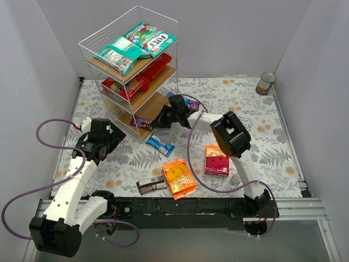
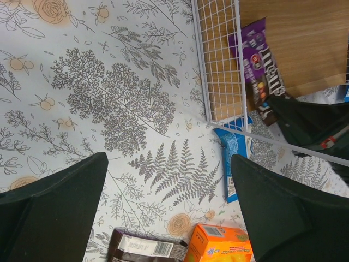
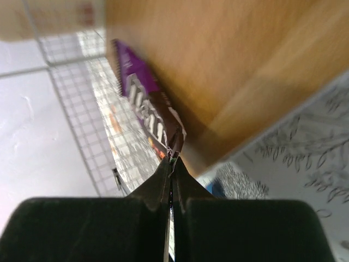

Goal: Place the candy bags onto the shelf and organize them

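The white wire shelf (image 1: 128, 33) stands at the back left with teal bags (image 1: 124, 53) on top and red bags (image 1: 136, 83) on the middle board. My right gripper (image 1: 158, 123) is shut on the end of a purple pack (image 3: 143, 97) that lies on the bottom board (image 2: 294, 38); the pack also shows in the left wrist view (image 2: 262, 65). My left gripper (image 1: 103, 148) is open and empty above the cloth. On the cloth lie a blue pack (image 1: 160, 144), a brown pack (image 1: 151, 186), an orange bag (image 1: 179, 177) and a pink-orange bag (image 1: 216, 160).
A silver tin can (image 1: 266, 83) stands at the back right corner. Grey walls close the cell on three sides. The right arm's purple cable (image 1: 190, 147) loops over the middle of the floral cloth (image 1: 262, 131).
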`<state>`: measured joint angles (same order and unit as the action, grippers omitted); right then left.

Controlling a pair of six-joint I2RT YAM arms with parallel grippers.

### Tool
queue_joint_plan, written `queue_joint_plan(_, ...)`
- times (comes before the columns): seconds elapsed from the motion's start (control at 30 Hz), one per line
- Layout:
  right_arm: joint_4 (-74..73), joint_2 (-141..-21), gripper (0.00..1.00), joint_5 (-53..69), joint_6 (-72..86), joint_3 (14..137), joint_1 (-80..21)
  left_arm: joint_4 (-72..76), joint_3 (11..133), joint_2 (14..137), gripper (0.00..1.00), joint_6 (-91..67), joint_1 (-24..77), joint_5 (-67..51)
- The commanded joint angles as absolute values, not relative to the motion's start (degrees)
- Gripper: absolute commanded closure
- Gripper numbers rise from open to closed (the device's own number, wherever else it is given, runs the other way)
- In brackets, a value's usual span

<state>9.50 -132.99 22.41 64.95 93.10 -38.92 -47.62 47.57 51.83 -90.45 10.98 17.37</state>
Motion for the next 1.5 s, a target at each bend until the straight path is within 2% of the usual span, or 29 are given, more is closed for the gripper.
queue_joint_plan(0.0, 9.59, -130.00, 0.99, 20.31, 69.87, 89.74, -41.04, -49.74, 49.57, 52.03, 0.03, -90.70, 10.64, 19.78)
queue_joint_plan(0.17, 11.42, -127.88, 0.99, 17.49, 76.55, 84.64, -44.03, -49.75, 48.96, 51.06, 0.03, -91.23, 10.72, 19.51)
queue_joint_plan(0.63, 11.16, -128.41, 0.98, 11.69, 81.12, 89.65, -46.05, -49.66, 47.90, 50.10, 0.03, -91.49, 10.72, 18.81)
queue_joint_plan(0.77, 10.20, -129.28, 0.94, 10.90, 82.61, 91.93, -46.93, -49.83, 47.81, 50.27, 0.02, -91.41, 10.72, 18.90)
queue_joint_plan(1.17, 7.12, -129.29, 0.87, 11.08, 84.90, 91.94, -48.16, -49.75, 47.37, 50.62, 0.02, -91.05, 10.81, 18.72)
queue_joint_plan(1.3, 6.94, -128.76, 0.78, 11.07, 84.20, 91.23, -48.34, -49.75, 47.11, 50.45, 0.02, -90.97, 10.81, 18.72)
queue_joint_plan(1.37, 5.89, -128.41, 0.67, 11.07, 83.76, 91.32, -48.34, -49.66, 46.93, 50.45, 0.02, -91.05, 10.72, 18.63)
queue_joint_plan(1.43, 5.10, -128.06, 0.66, 11.51, 83.58, 91.06, -48.51, -49.57, 46.76, 50.45, 0.02, -91.06, 10.81, 18.55)
queue_joint_plan(1.47, 4.05, -127.45, 0.62, 11.25, 83.32, 90.97, -48.43, -49.48, 46.76, 50.45, 0.02, -91.05, 10.81, 18.54)
